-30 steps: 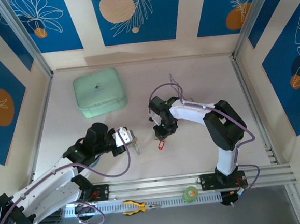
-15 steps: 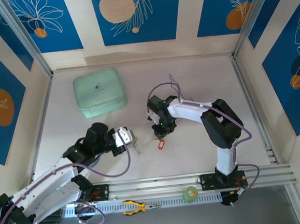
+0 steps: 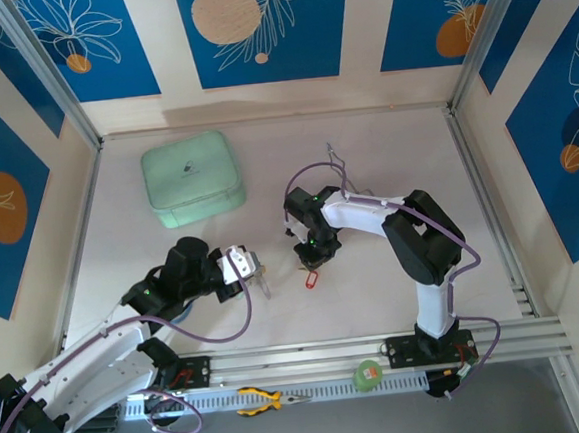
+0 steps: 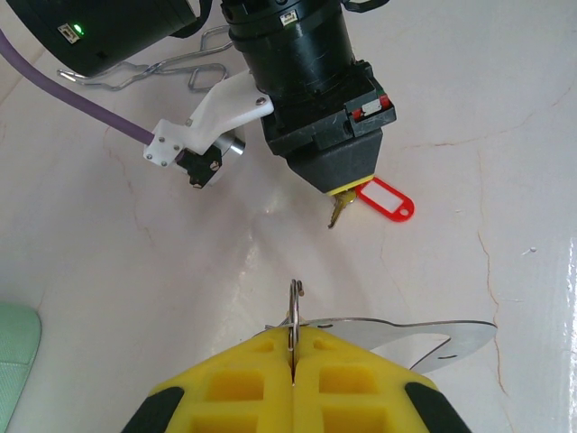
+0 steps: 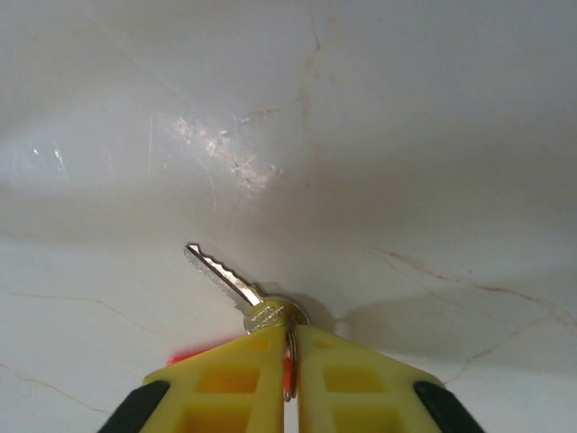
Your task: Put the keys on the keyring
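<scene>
Top camera first. The left end effector point(image 3: 258, 275) sits near the middle of the surface point(image 3: 396, 298), fingers pressed together on the keyring point(image 3: 264, 287), a grey sliver at its tip. Near it, at its 3 o'clock, the right end effector point(image 3: 309, 258) points straight down. The red tag point(image 3: 311, 278) lies on the surface at its 6 o'clock. There's a mint-green case point(image 3: 193, 177) off at 10 o'clock and silver tongs point(image 3: 338, 162) at 12.

Now the left wrist. The yellow pads point(image 4: 361, 370) are tight together, with a thin wire ring point(image 4: 294, 302) standing up from the seam. The flat grey keyring point(image 4: 415, 336) fans out toward 3 o'clock. Up at 12 o'clock the right end effector point(image 4: 347, 185) hangs nose-down, a key point(image 4: 337, 215) at its tip and the red tag point(image 4: 388, 198) just beside it.

Right wrist: the end effector point(image 5: 290, 347) is pinching the key point(image 5: 230, 281) by its head, blade aimed at 10 o'clock. A bit of red tag point(image 5: 191, 358) peeks past the left finger.
</scene>
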### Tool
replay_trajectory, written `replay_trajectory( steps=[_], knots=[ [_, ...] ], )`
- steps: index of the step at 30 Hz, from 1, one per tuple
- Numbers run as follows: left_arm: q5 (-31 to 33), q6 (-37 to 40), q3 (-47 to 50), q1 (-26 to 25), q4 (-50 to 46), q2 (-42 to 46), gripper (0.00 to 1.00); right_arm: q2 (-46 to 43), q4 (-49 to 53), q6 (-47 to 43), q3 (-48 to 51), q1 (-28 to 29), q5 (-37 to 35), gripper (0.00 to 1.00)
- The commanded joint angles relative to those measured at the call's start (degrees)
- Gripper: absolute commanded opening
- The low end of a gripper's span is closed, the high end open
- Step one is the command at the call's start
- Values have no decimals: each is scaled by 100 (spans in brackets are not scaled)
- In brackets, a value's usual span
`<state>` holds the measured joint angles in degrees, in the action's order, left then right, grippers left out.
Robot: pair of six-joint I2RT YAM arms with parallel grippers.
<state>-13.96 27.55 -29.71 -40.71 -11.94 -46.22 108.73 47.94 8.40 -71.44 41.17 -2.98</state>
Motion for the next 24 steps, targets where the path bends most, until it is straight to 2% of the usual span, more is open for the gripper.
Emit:
replay_trajectory(
  steps=[1, 3, 8, 13, 15, 18, 21, 24],
  knots=[
    [-151, 132, 34, 37, 87, 69, 0, 10, 197, -18, -144, 5, 122, 6],
    [-151, 137, 35, 37, 88, 77, 0, -42, 209, -23, -160, 14, 114, 0],
    [-136, 119, 20, 37, 87, 75, 0, -702, -67, -60, 63, 64, -45, 0],
    [-189, -63, 54, 37, 289, 60, 0, -2359, -1719, -607, 1210, 232, -285, 0],
    [-301, -291, 92, 37, 501, 30, 0, -2993, -2566, -963, 1791, 256, -13, 0],
    [-592, -787, 174, 36, 886, -40, 0, -3701, -3647, -1499, 2486, 207, 944, 0],
    [-768, -1090, 202, 28, 1035, -80, 0, -4099, -4164, -1915, 2804, 152, 1789, 0],
    [-845, -1109, 200, 24, 1019, -80, 0, -4460, -4449, -2440, 3047, 178, 2232, 0]
  ],
)
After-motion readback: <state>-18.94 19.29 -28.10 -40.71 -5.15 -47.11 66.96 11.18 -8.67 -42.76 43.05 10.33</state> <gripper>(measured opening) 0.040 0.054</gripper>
